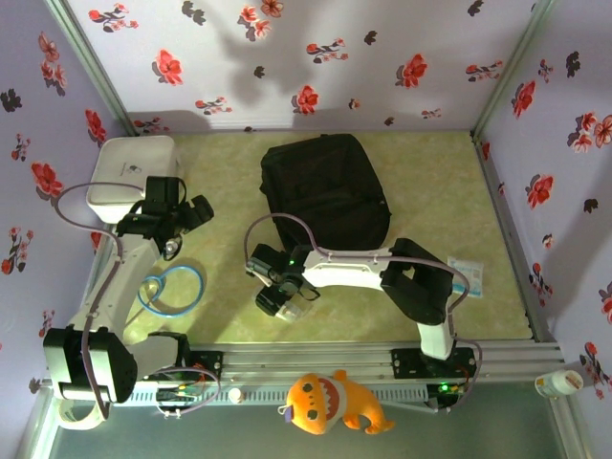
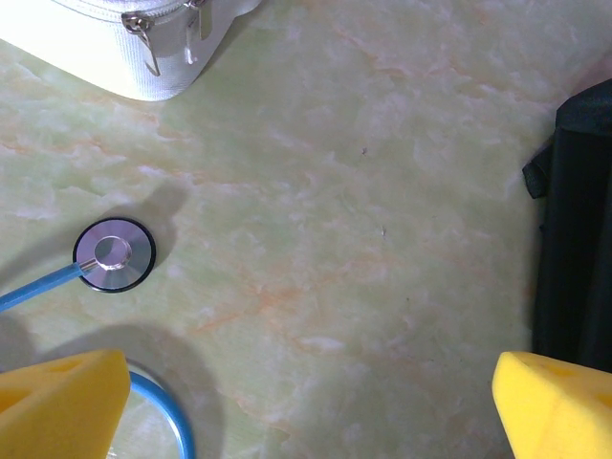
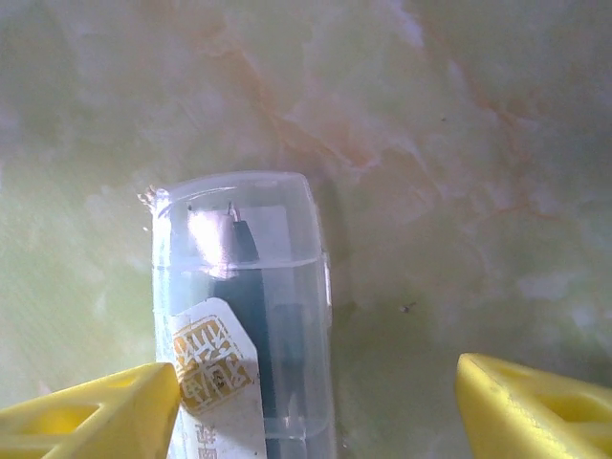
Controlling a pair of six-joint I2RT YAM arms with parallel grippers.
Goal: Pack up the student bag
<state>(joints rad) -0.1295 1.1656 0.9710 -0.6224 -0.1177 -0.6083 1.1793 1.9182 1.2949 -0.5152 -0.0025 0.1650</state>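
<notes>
You are near the start, I think. The big black soft cloth student bag lies flat at the back middle of the worktop. From above it is too dark to tell if its zip is open. Nothing looks packed yet.

The things that could go in lie out on the worktop. There is a clear plastic pen box and a blue stethoscope with a round silver end. A white rounded hard case sits in the back left corner, and a small white and blue packet lies on the right.

Your right claw is spread wide, low over the pen box. The box sits between the yellow pads, close against one of them, and is not pinched. Your left claw is spread too and holds nothing. It hangs over bare worktop between the stethoscope and the bag's edge.

So every item is left to do, and the pen box looks like the first.

The worktop is smooth and pale green, and it looks like marble. Pale purple walls with red and black flowers stand on three sides. An orange plush toy sits off the worktop at the front, by the arm bases.
</notes>
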